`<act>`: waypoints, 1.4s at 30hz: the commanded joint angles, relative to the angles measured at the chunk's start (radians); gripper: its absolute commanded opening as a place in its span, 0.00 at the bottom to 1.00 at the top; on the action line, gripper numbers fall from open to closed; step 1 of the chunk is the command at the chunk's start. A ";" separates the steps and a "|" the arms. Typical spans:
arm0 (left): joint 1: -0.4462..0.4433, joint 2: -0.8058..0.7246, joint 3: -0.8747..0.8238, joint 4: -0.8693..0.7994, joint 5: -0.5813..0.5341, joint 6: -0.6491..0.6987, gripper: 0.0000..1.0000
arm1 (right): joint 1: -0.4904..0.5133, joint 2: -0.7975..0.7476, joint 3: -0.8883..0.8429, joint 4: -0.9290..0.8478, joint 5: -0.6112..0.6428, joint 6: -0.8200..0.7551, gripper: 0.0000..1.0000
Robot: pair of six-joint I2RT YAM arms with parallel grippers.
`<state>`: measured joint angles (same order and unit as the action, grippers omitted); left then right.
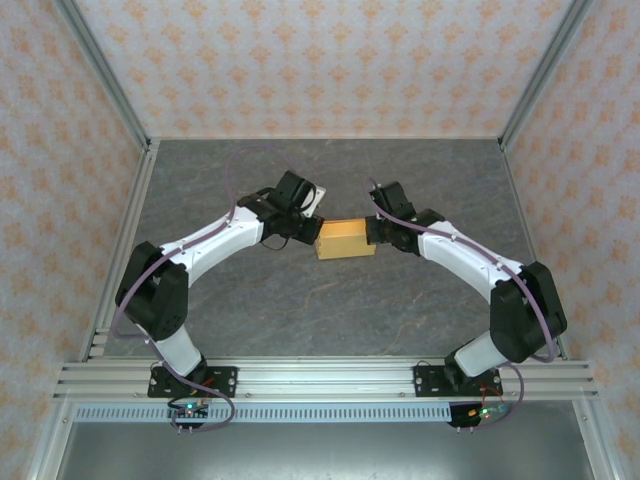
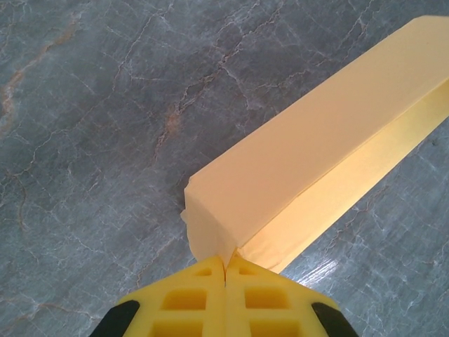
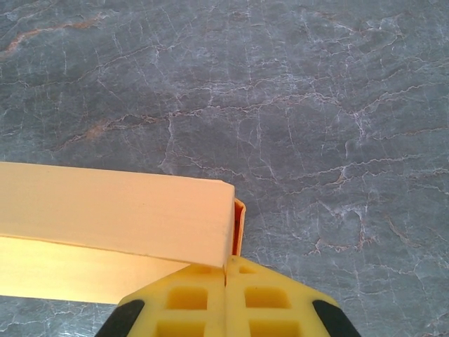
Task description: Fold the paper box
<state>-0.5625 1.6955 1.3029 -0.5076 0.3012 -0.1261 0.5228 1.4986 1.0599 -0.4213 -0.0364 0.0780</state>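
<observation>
At left, left pincer clenched, tips touching one end of light orange-tan rectangular cardboard box, lying flat mid grey marbled counter. At right, right pincer clenched against the opposite end.

One paper box, two arms, two grippers — left gripper, right gripper — one table

— What's the tabletop like?
— Grey stone look, pale veins, a faint sheen.
— And around it?
— Cream walls with orange sprigs on three sides, metal posts at the far corners, a rail along the near edge.
</observation>
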 commanded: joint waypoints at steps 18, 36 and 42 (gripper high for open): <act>0.003 0.008 0.056 -0.013 0.051 -0.119 0.00 | 0.019 0.025 0.003 -0.007 0.016 0.012 0.00; 0.015 0.045 0.082 -0.068 0.034 -0.066 0.00 | 0.002 -0.013 0.006 -0.022 0.046 -0.011 0.04; 0.014 0.043 0.065 -0.068 0.013 -0.025 0.00 | -0.019 -0.021 0.017 -0.034 0.032 -0.017 0.10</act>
<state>-0.5491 1.7329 1.3811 -0.5720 0.3328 -0.1841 0.5159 1.5055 1.0603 -0.4114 -0.0067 0.0742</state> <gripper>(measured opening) 0.049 0.090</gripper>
